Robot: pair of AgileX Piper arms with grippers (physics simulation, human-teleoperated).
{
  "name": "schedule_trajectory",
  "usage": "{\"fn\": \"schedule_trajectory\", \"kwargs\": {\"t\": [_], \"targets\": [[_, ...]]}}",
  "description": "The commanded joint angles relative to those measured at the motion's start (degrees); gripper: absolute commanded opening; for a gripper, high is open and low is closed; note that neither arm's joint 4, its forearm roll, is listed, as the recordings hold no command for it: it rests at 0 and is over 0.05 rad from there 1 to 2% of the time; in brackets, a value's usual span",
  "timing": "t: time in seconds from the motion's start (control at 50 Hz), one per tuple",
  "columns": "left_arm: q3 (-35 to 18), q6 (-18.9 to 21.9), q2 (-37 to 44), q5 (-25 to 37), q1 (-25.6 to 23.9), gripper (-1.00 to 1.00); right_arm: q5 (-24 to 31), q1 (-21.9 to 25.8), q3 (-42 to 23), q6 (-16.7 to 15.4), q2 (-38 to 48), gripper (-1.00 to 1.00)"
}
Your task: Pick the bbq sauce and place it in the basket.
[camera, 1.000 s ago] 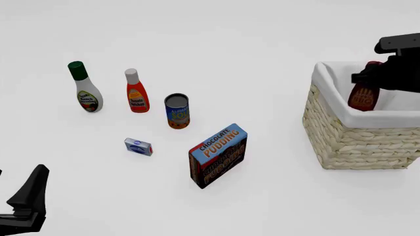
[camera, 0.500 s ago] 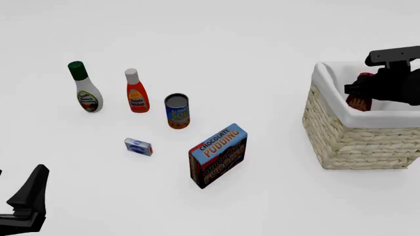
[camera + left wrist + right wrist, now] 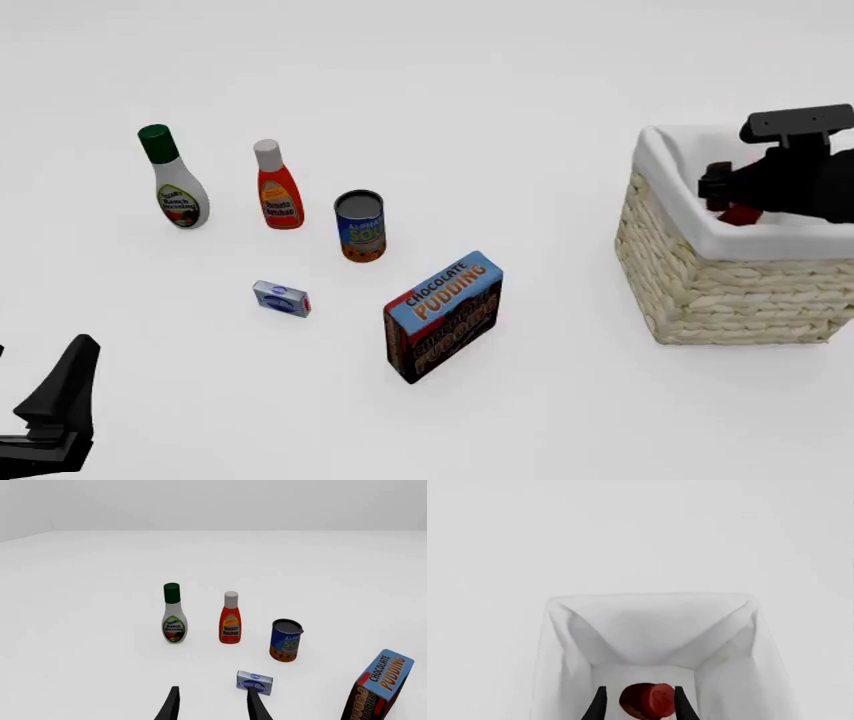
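The bbq sauce [image 3: 648,700] shows only its red cap, tilted, low inside the basket [image 3: 721,280]; in the front view just a red bit [image 3: 738,212] peeks out under the arm. My right gripper [image 3: 727,190] hangs over the basket's white-lined opening. In the right wrist view that gripper [image 3: 640,692] stands open, with the cap lying loose between its fingers and a gap on one side. My left gripper [image 3: 213,690] is open and holds nothing, low at the table's near left [image 3: 54,420].
On the table's left half stand a white bottle with a green cap [image 3: 174,180], an orange-red bottle with a white cap [image 3: 276,187] and a blue can [image 3: 359,226]. A small blue packet [image 3: 282,298] and a chocolate pudding box [image 3: 443,316] lie nearer.
The right gripper came down into the basket and let go of the bbq sauce, which sank from above the rim to below the fingers. The left arm stayed still.
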Motion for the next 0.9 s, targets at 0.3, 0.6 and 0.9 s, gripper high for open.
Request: {"fn": "schedule_trajectory", "kwargs": {"t": [0.3, 0.6, 0.9], "targets": [[0.0, 0.0, 0.0, 0.0, 0.0, 1.0, 1.5, 1.1, -2.4, 0.2, 0.0, 1.0], [0.0, 0.0, 0.0, 0.0, 0.0, 1.0, 4.3, 1.5, -4.4, -0.2, -2.8, 1.0], [0.0, 0.0, 0.0, 0.0, 0.0, 1.0, 7.7, 2.6, -7.3, -1.0, -5.6, 1.0]]}}
